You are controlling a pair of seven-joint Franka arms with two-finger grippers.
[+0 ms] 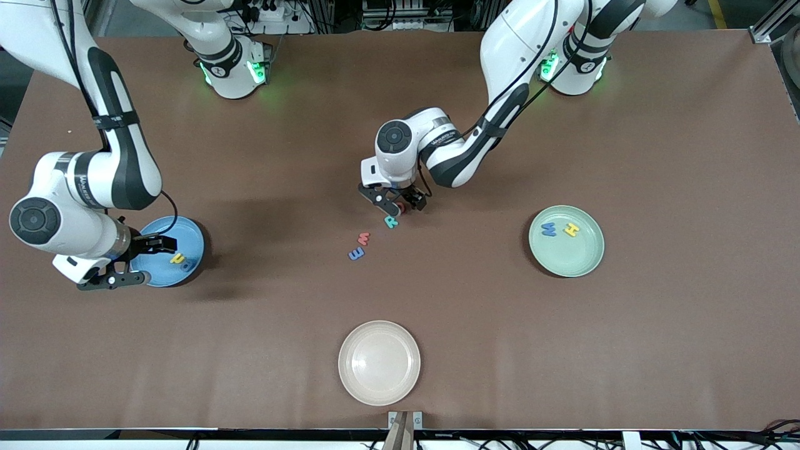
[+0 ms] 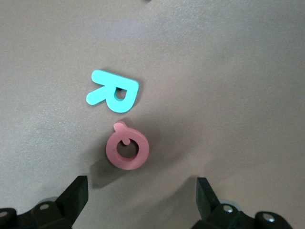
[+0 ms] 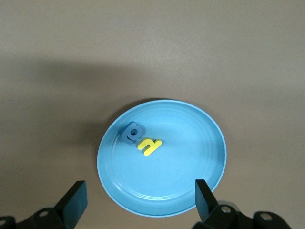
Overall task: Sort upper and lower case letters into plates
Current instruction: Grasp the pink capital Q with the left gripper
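Note:
The light blue plate (image 1: 187, 234) (image 3: 190, 152) lies toward the right arm's end of the table. It holds a yellow letter (image 3: 149, 146) and a grey-blue letter (image 3: 132, 132). My right gripper (image 1: 159, 261) (image 3: 140, 200) hangs open over this plate, holding nothing. The mint green plate (image 1: 575, 259), toward the left arm's end, holds a blue W (image 1: 549, 229) and a yellow H (image 1: 570, 230). My left gripper (image 1: 397, 206) (image 2: 141, 195) is open just above a pink Q (image 2: 127, 150), beside a teal R (image 1: 391, 221) (image 2: 114, 91) on the table.
A red letter (image 1: 364, 238) and a blue E (image 1: 356, 253) lie on the brown table, a little nearer the front camera than the R. A cream round plate (image 1: 379, 362) with nothing in it sits near the table's front edge.

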